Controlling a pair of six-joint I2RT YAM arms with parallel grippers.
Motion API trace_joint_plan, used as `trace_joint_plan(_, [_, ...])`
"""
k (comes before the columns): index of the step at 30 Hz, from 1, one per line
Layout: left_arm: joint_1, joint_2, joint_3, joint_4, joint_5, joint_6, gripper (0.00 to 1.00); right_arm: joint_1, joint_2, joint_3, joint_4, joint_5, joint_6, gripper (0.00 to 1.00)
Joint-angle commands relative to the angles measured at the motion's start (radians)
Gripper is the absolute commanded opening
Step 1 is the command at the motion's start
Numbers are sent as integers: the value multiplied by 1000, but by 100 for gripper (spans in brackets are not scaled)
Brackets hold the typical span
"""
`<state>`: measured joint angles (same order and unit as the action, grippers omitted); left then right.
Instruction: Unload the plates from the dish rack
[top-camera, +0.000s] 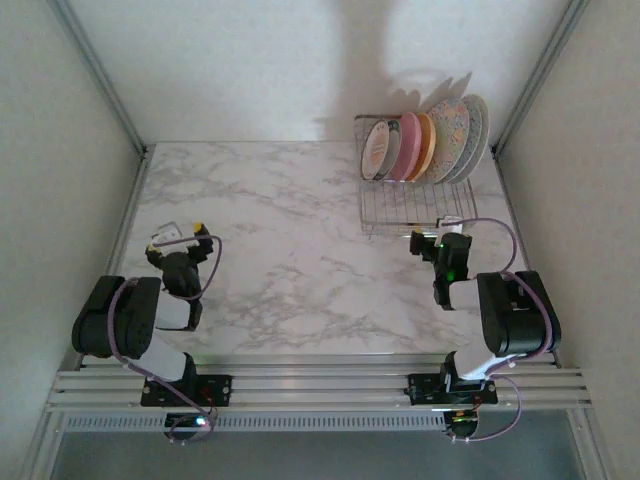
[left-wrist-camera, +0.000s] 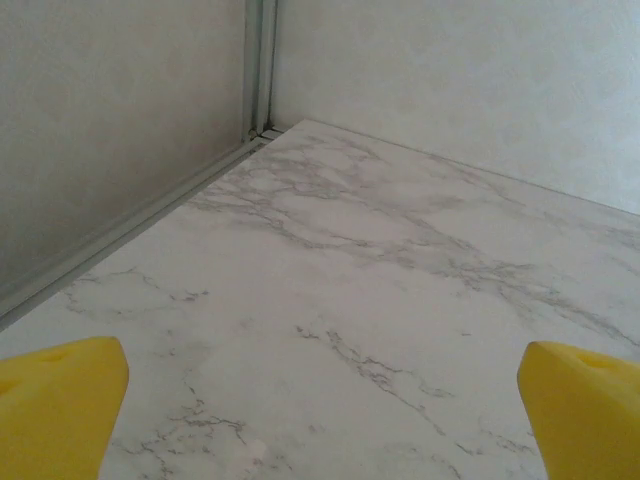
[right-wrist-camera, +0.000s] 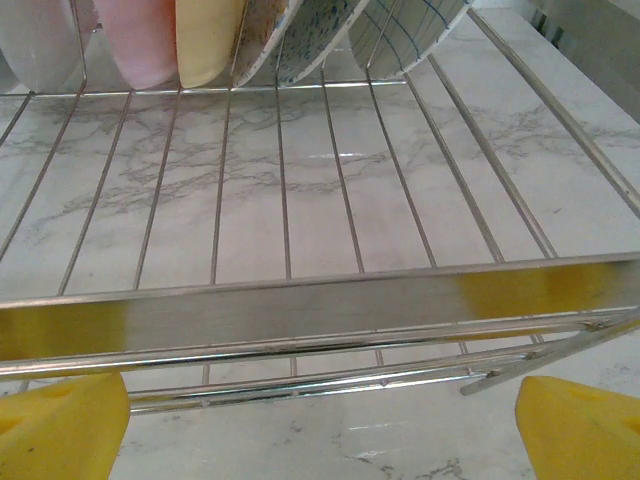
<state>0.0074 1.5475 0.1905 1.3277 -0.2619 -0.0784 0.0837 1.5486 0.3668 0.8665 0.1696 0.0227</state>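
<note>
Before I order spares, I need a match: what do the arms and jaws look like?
Both the left arm and right arm are black with pale grey-white sections, each looped by a lilac cable. Jaws are black, tipped with yellow pads. A green light glows on the right arm.

The dish rack (top-camera: 415, 205) sits on the table (top-camera: 290, 250) at its far right corner, close to the back wall. The plates (top-camera: 425, 145) stand on edge in a row across the rack's far end, leaning to the right. The right gripper (top-camera: 438, 232) is just before the rack's near edge. The left gripper (top-camera: 180, 238) is over the table's left side, well apart from the rack.
</note>
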Motion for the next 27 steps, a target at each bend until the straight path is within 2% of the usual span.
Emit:
trace_joint_plan(1, [-1, -6, 3, 38, -22, -9, 99, -4, -1, 18, 1, -25, 5, 99])
trace_joint_plan(23, [-3, -6, 2, 41, -23, -9, 99, -4, -13, 2, 26, -22, 3, 99])
trace_joint_plan(24, [-4, -17, -9, 62, -24, -4, 99, 3, -49, -12, 33, -3, -1, 99])
trace_joint_plan(26, [-25, -77, -7, 19, -36, 23, 99, 49, -166, -7, -74, 114, -21, 99])
trace_joint_plan(27, [-65, -119, 9, -38, -107, 47, 99, 73, -238, 9, -144, 170, -30, 99])
